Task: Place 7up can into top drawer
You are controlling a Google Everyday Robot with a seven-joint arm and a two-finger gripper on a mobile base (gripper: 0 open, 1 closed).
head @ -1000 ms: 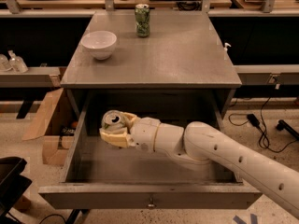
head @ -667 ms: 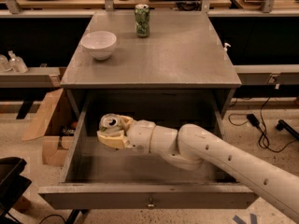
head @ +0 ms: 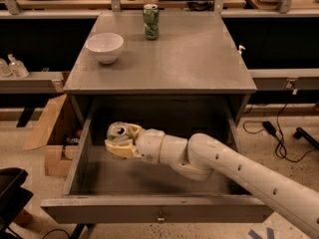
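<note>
The top drawer (head: 154,210) is pulled open below the grey cabinet top. My gripper (head: 119,141) reaches in from the right and is over the drawer's left part, opening around the 7up can (head: 117,132), whose silver top shows above the fingers. The can sits inside the drawer's outline, close to the left wall. Whether it rests on the drawer floor I cannot tell.
A white bowl (head: 104,46) stands at the back left of the cabinet top (head: 189,59). A darker green patterned can (head: 151,20) stands at its far edge. A cardboard box (head: 52,133) lies on the floor left of the drawer. Cables (head: 279,133) lie at the right.
My gripper with the can has moved a little lower in the drawer. Nothing else has moved.
</note>
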